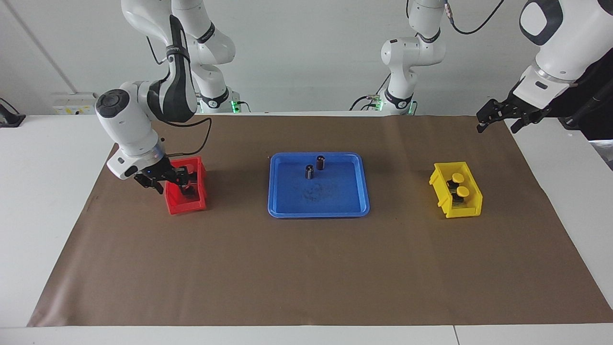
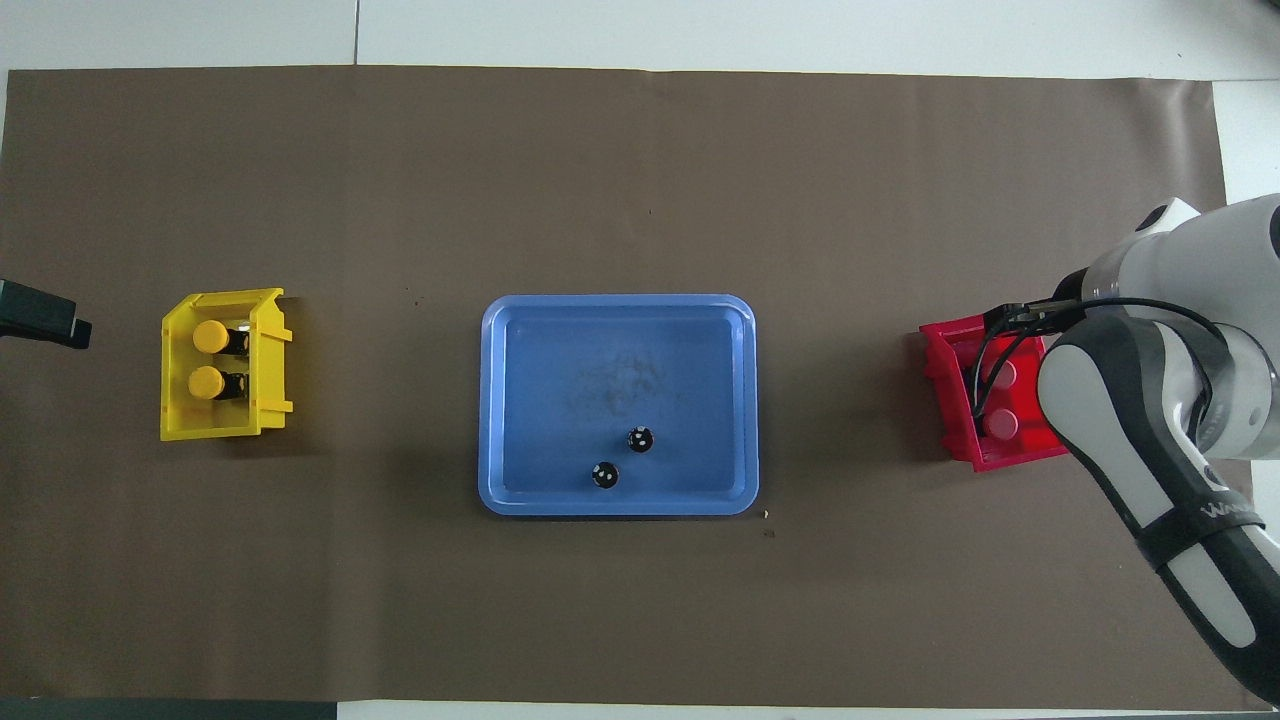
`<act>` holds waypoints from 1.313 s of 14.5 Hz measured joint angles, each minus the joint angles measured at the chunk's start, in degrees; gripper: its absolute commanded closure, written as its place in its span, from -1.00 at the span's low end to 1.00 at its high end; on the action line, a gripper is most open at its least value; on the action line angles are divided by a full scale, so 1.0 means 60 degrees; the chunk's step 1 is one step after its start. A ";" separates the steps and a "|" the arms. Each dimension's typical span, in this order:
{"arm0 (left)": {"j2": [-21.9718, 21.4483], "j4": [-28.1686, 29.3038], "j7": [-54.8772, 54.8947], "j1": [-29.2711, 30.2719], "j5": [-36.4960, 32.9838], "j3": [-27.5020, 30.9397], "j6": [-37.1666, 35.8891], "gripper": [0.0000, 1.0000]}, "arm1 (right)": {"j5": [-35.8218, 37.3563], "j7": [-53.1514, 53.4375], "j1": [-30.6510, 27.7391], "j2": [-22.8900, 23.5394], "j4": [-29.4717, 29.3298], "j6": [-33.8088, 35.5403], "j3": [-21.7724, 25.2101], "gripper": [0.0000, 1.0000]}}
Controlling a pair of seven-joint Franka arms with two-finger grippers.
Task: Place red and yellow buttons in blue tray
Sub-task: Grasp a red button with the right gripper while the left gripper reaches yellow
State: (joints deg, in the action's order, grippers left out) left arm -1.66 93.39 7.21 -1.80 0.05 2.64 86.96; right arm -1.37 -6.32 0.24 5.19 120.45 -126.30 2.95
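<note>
Two red buttons lie in the red bin toward the right arm's end of the table. My right gripper is down at this bin, over the buttons, and its arm partly hides them. Two yellow buttons lie in the yellow bin toward the left arm's end. The blue tray sits between the bins and holds no coloured button. My left gripper waits open in the air over the mat's short edge, holding nothing.
Two dark cylinders stand in the tray's part nearer the robots. A brown mat covers the table. The right arm's forearm lies over the mat beside the red bin.
</note>
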 measured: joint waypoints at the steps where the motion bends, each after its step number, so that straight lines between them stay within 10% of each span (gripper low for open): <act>1: 0.0000 0.0000 0.0000 0.0000 0.0000 0.0000 0.0000 -0.99 | -0.0005 0.0000 0.0000 0.0019 0.0107 -0.0082 0.0000 -0.25; 19: -0.0246 0.0499 -0.0079 -0.0020 0.0000 -0.0056 0.0121 -0.98 | -0.0134 -0.0379 0.0274 -0.0020 0.0676 -0.0105 0.0008 -0.10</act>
State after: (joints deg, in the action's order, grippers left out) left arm -3.13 96.39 6.73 -1.92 0.05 2.30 87.68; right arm -2.17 -8.60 1.88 5.08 124.50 -126.93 3.00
